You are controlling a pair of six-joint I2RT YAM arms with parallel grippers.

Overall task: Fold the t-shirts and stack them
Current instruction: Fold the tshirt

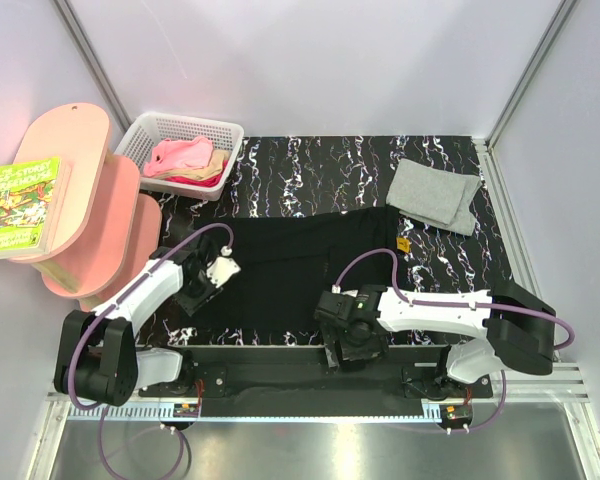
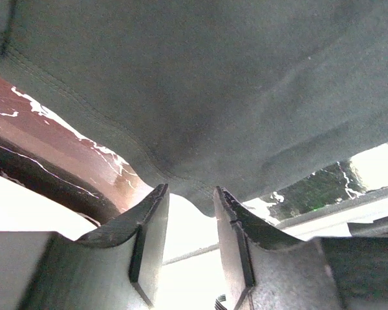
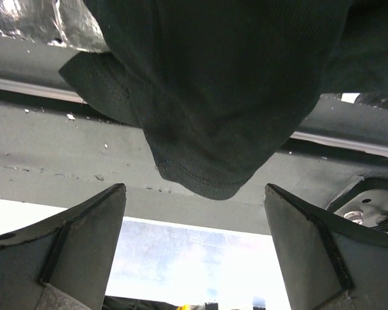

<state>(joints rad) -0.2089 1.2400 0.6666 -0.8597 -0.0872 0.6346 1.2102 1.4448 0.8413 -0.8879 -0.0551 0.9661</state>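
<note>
Table (image 1: 320,165): black t-shirt (image 1: 290,265), grey t-shirt (image 1: 435,192), basket (image 1: 188,119)

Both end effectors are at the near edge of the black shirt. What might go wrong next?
The right end effector is wide open, with a corner of the black shirt just ahead of it; closing there may miss the hem. The left end effector has a narrower gap and may pinch only the hem's edge, then slip.

White basket (image 1: 130,141) at marbled mat's (image 1: 320,170) far-left corner; book (image 1: 20,205) atop pink shelf (image 1: 83,150).
</note>
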